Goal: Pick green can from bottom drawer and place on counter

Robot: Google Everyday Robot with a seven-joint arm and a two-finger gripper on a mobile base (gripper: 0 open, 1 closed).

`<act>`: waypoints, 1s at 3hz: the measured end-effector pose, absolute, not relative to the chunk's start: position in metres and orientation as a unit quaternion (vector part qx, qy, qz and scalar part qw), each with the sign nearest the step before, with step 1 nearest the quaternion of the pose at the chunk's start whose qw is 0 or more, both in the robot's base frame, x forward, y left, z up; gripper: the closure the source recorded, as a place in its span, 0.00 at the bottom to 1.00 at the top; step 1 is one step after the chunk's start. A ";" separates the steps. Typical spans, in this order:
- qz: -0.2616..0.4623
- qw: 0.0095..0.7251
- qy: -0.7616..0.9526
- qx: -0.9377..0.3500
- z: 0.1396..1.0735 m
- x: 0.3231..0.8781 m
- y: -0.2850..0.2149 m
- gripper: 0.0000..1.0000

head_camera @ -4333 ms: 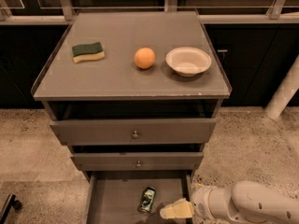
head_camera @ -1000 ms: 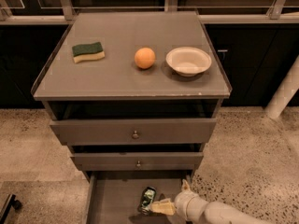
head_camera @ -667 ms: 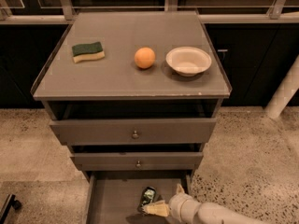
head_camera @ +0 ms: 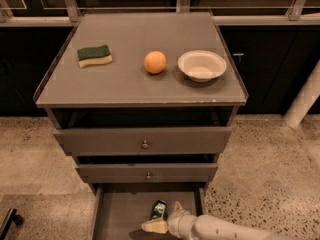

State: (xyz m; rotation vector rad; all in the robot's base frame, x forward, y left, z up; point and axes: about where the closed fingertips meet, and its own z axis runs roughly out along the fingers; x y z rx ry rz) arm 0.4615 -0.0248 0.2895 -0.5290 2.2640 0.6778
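Note:
The green can lies in the open bottom drawer, near its middle at the lower edge of the camera view. My gripper reaches in from the lower right on a white arm. One pale finger lies just below the can and another shows to its right, so the fingers stand around the can. Whether they press on it does not show. The counter is the grey cabinet top above.
On the counter stand a green-and-yellow sponge at the left, an orange in the middle and a white bowl at the right. Two knobbed drawers sit above the bottom drawer. Speckled floor lies either side.
My gripper has moved left across the drawer, from right of the can to right up against it, with fingers now on either side. The can has not visibly moved.

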 end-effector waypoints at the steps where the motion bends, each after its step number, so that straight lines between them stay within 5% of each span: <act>1: 0.264 0.351 0.875 -0.205 0.286 0.464 -0.021 0.00; 3: 0.226 0.350 0.894 -0.168 0.241 0.485 -0.026 0.00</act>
